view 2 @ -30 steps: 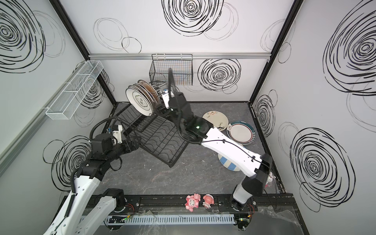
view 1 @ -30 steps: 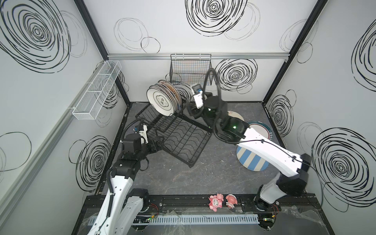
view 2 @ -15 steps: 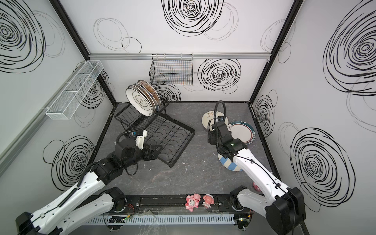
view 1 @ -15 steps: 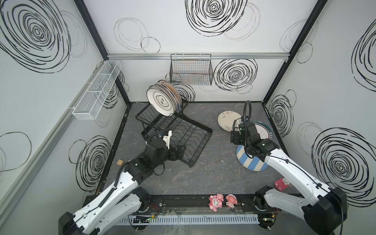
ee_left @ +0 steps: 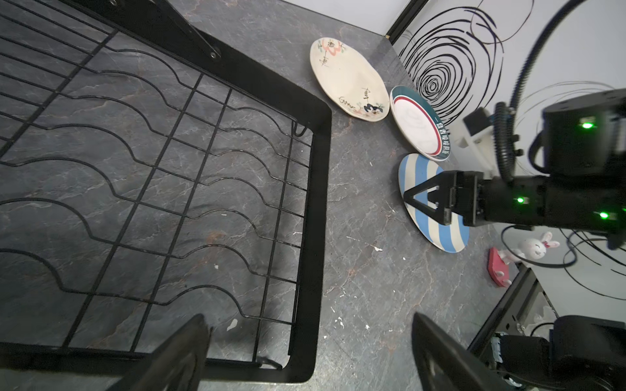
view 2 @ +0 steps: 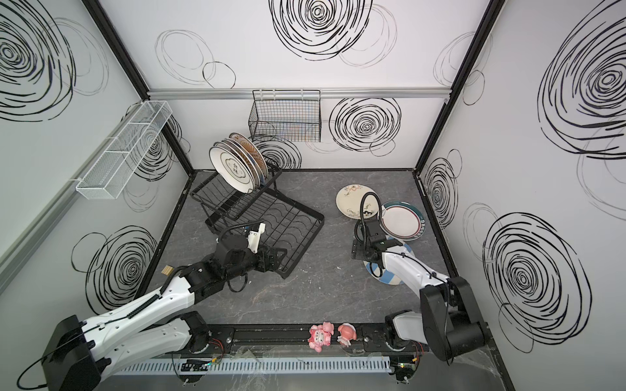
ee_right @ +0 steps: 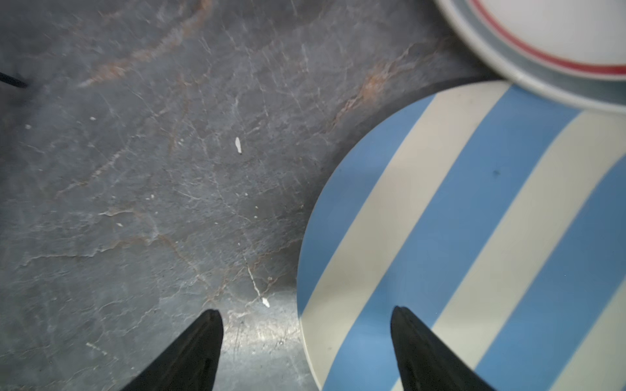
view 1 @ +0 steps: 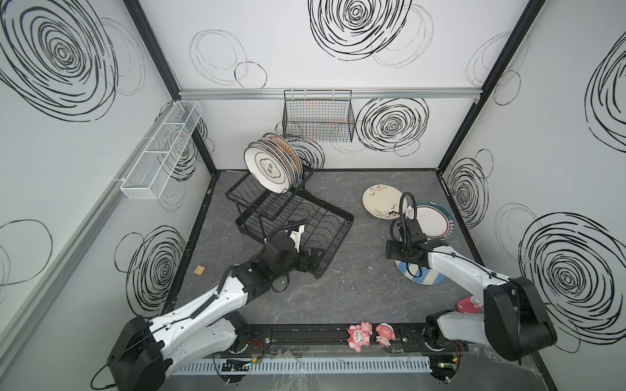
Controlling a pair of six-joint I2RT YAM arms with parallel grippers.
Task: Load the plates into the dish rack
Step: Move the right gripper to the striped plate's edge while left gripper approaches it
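The black dish rack (view 1: 333,225) (view 2: 306,225) sits at the back left of the floor. Several plates (view 1: 271,167) (view 2: 233,166) stand on edge in its upper basket. Three more plates lie flat on the right: a cream plate with drawings (view 1: 379,199) (ee_left: 349,81), a teal-rimmed plate (view 1: 435,221) (ee_left: 416,125), and a blue-and-cream striped plate (view 1: 423,277) (ee_right: 474,220). My right gripper (ee_right: 305,309) (view 1: 393,250) is open astride the striped plate's rim, one finger over the floor, the other over the plate. My left gripper (ee_left: 309,316) (view 1: 313,260) is open at the near corner of the rack's lower tray (ee_left: 318,169).
A boxy black grid basket (view 1: 318,118) hangs on the back wall and a long white mesh basket (view 1: 159,152) on the left wall. Pink figurines (view 1: 360,335) stand on the front rail, another figurine (view 1: 469,304) near the right arm's base. A small wooden block (view 1: 200,270) lies at the left.
My right arm has pulled back from over the rack to the striped plate on the right. My left arm has swung from beside the rack's left side to its near corner.
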